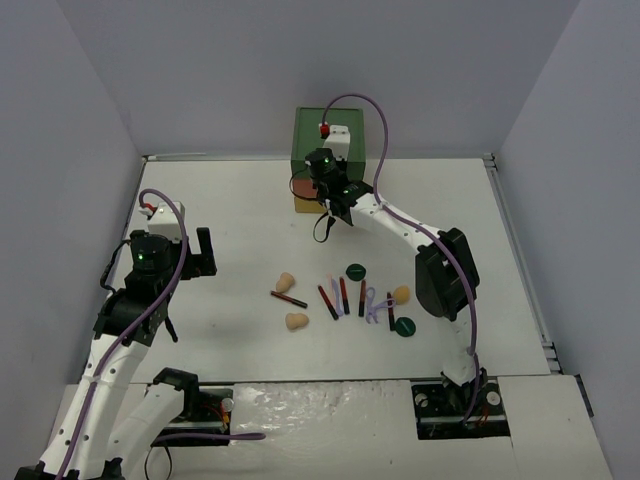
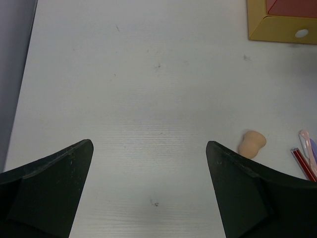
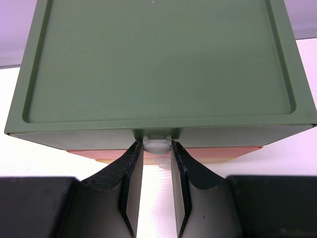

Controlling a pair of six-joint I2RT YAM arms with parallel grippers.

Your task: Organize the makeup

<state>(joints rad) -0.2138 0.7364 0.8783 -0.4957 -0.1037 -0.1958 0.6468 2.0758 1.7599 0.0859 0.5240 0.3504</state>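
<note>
"At the far end of the bench (image 1: 250, 220), what has the right claw (image 3: 157, 153) got?"

"It's clenched on the white knob (image 3: 157, 145) of the green drawer (image 3: 158, 64). I'd pull straight toward the near side, level, so the box doesn't slide."

"And the makeup (image 1: 343, 293)?"

"It's scattered mid-bench, nearer than the box: sponges (image 1: 296, 321), discs (image 1: 355, 270), sticks. The left claw (image 2: 149, 144) hangs released at the left, holding nothing."

No writing, label, brand, number or sign can be read in any view, whether on the drawer box (image 3: 158, 64), the makeup (image 1: 296, 321) or the bench (image 1: 230, 220).
</note>
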